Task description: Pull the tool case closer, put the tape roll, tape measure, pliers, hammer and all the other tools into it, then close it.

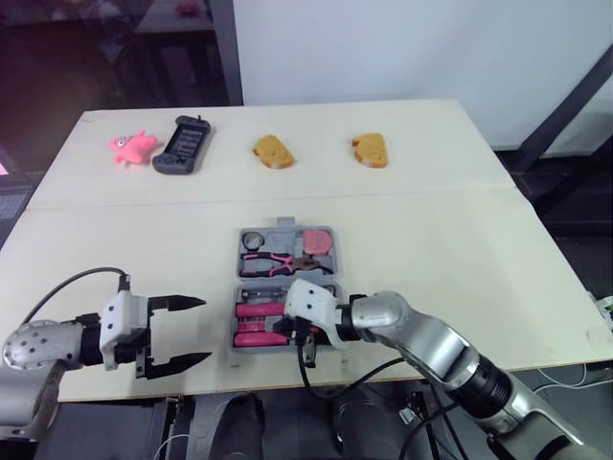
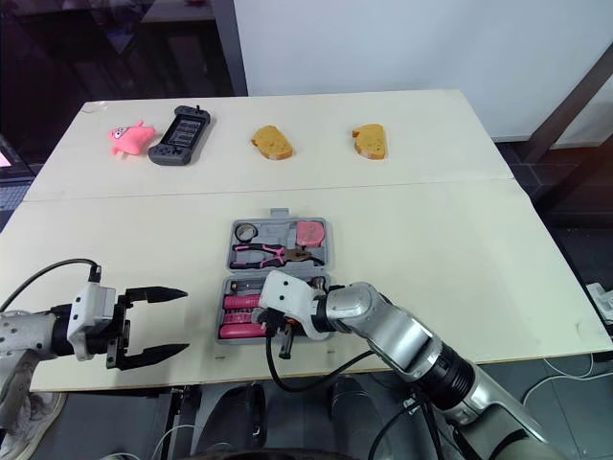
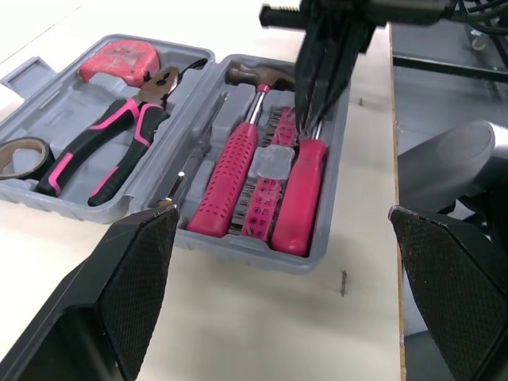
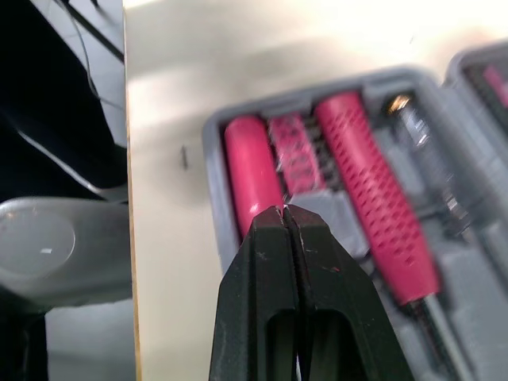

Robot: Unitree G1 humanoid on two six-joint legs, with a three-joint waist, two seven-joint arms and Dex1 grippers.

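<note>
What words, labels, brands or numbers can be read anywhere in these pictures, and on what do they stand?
No readable text in any view.
Tape measure: any marking on its red face is too blurred to read.
Black handheld at the table's far side: too small to tell any label.
Case and the tools in it: no legible brand or number.

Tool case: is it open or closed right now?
Open: the tool case lies with both grey halves flat, pliers and hammer visible inside.
</note>
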